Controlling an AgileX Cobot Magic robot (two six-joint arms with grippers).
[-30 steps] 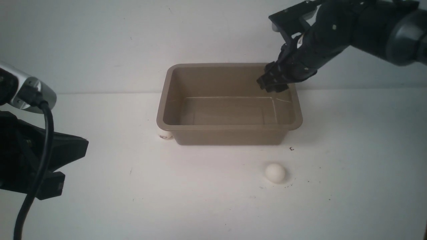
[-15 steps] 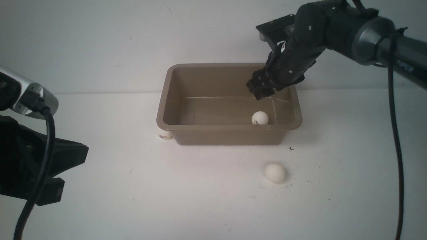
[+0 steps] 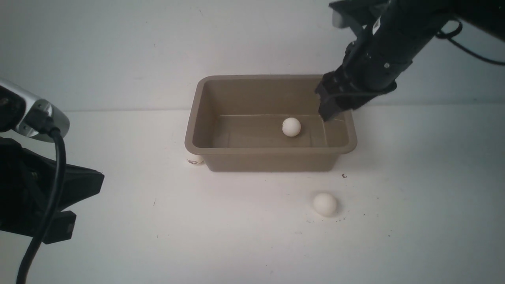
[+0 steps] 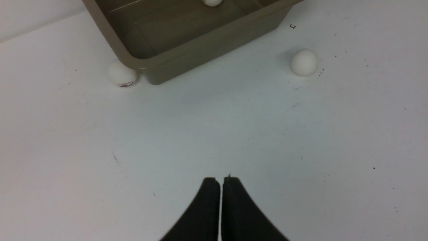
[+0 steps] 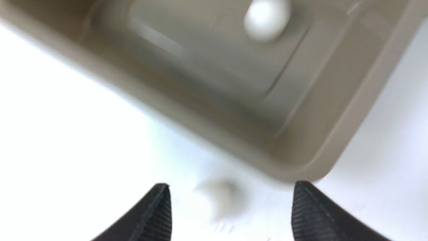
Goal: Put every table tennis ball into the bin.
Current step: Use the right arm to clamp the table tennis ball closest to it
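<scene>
The taupe bin (image 3: 272,159) stands mid-table. One white ball (image 3: 291,127) lies on its floor, right of centre. A second ball (image 3: 325,204) lies on the table in front of the bin's right end. A third ball (image 3: 194,159) with a dark logo rests against the bin's front left corner. My right gripper (image 3: 335,106) hangs open and empty over the bin's right end; its wrist view (image 5: 230,194) shows the blurred table ball (image 5: 214,199) between its fingers, far below. My left gripper (image 4: 220,180) is shut and empty above bare table, well in front of the bin (image 4: 207,43).
The white table top (image 3: 118,236) runs to a white back wall. My left arm's dark body and cable (image 3: 43,189) fill the left edge of the front view. A small dark speck (image 3: 344,176) lies by the bin's front right corner.
The ball has left my right gripper, landed at the bin's right front and rolled left along the floor. My right gripper has opened and moved up and to the right. The left arm has stayed still.
</scene>
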